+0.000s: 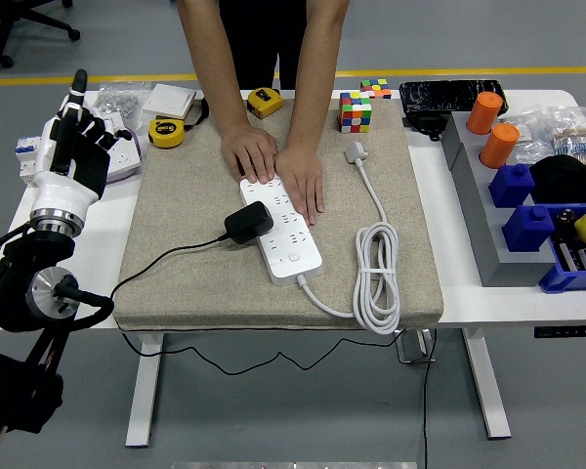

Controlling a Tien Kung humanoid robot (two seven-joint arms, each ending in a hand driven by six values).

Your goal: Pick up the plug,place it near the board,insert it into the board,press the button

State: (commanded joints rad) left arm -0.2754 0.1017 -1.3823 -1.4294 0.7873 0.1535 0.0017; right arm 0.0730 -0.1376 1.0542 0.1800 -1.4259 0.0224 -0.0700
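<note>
Two of a person's hands [273, 166] press the white board [281, 227] down on the mat [186, 210]. The left hand [73, 147] hangs at the table's left edge, fingers curled, holding nothing. The small black plug [247, 223] rests against the board's left side; it looks light and hard, so pinch its sides.

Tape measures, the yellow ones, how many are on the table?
2. One tape measure sits at the mat's far left corner; the other tape measure lies farther back, beside the person's arm. More could hide among the clutter.

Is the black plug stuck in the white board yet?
It doesn't look in: the black plug sits on the white board's left edge. Its prongs are hidden.
</note>
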